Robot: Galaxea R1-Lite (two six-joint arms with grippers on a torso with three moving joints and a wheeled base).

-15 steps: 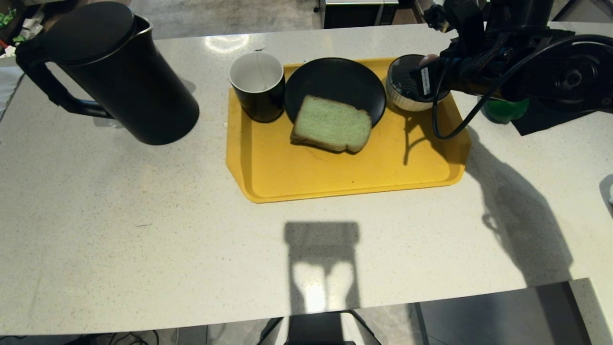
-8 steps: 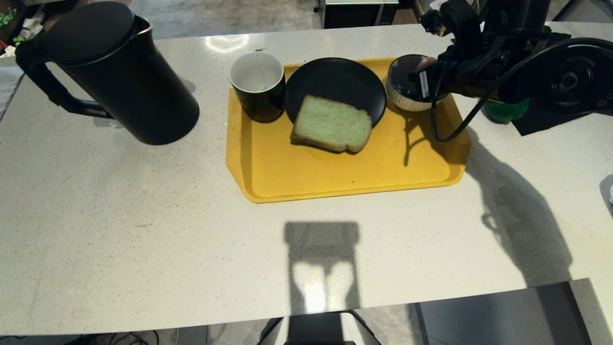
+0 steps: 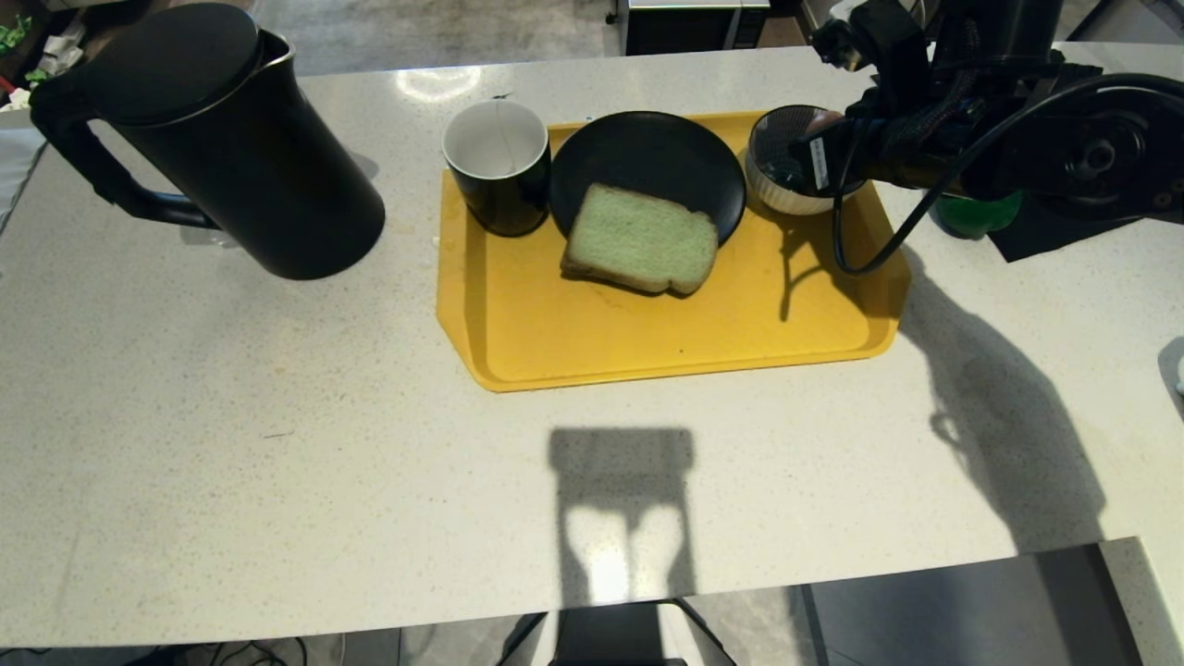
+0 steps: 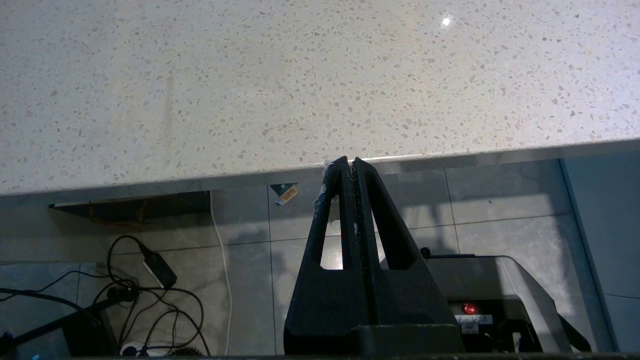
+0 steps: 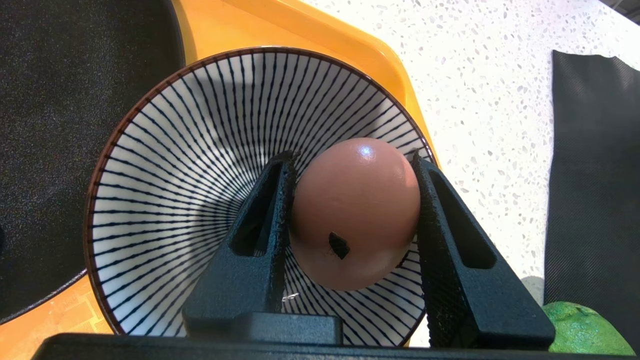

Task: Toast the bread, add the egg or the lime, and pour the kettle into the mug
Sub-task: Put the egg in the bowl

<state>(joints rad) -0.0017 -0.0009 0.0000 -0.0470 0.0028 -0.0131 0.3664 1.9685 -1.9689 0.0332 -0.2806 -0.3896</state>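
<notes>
The right gripper [image 5: 352, 165] held the egg [image 5: 356, 212] between its fingers [image 5: 280, 200] over the striped bowl [image 5: 190, 175]; the left gripper [image 4: 349, 162] stayed clenched, empty.

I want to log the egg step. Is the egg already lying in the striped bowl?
Not lying: the right gripper holds the egg between its fingers above the bowl.

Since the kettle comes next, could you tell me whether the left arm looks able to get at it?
Probably yes: the kettle stands alone on the counter, off the tray, handle unobstructed.
</notes>
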